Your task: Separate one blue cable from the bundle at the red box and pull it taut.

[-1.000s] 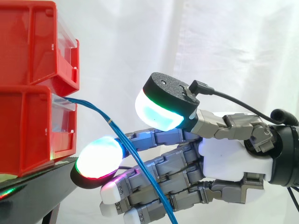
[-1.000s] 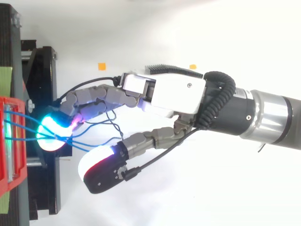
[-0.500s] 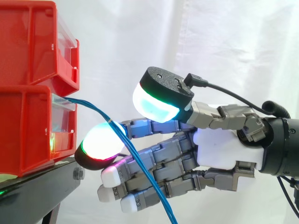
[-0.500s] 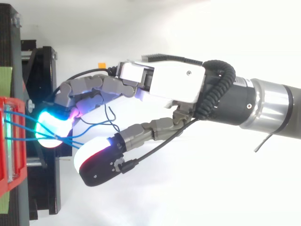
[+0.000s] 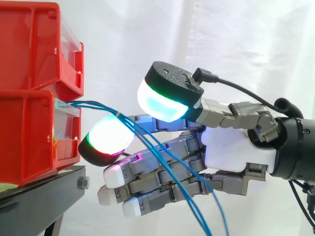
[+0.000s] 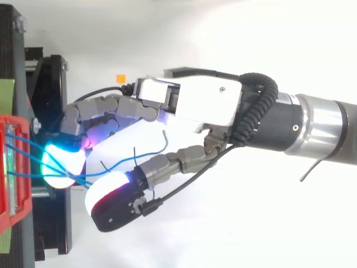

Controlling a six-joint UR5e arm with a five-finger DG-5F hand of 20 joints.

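Several thin blue cables (image 5: 162,157) leave the clear front of the lower red box (image 5: 29,132) and slope down to the right. They fan out across the fingers of my hand (image 5: 236,152) and hang below it. In the top view the cables (image 6: 25,146) run from the red box (image 6: 11,167) past one glowing fingertip (image 6: 58,167) that sits close to the box front. The fingers reach nearly straight toward the box. The thumb pad (image 5: 165,101) hovers above the strands, apart from them. No strand is pinched.
A second red box (image 5: 34,44) is stacked on the lower one, and both rest on a black stand (image 5: 39,196). The white curtain hangs behind. In the top view an orange marker (image 6: 120,78) lies on the white floor by the stand (image 6: 50,84).
The hand has risen a little. The cables, earlier one tight bunch, now spread apart over the fingers. The thumb has swung nearer the box.
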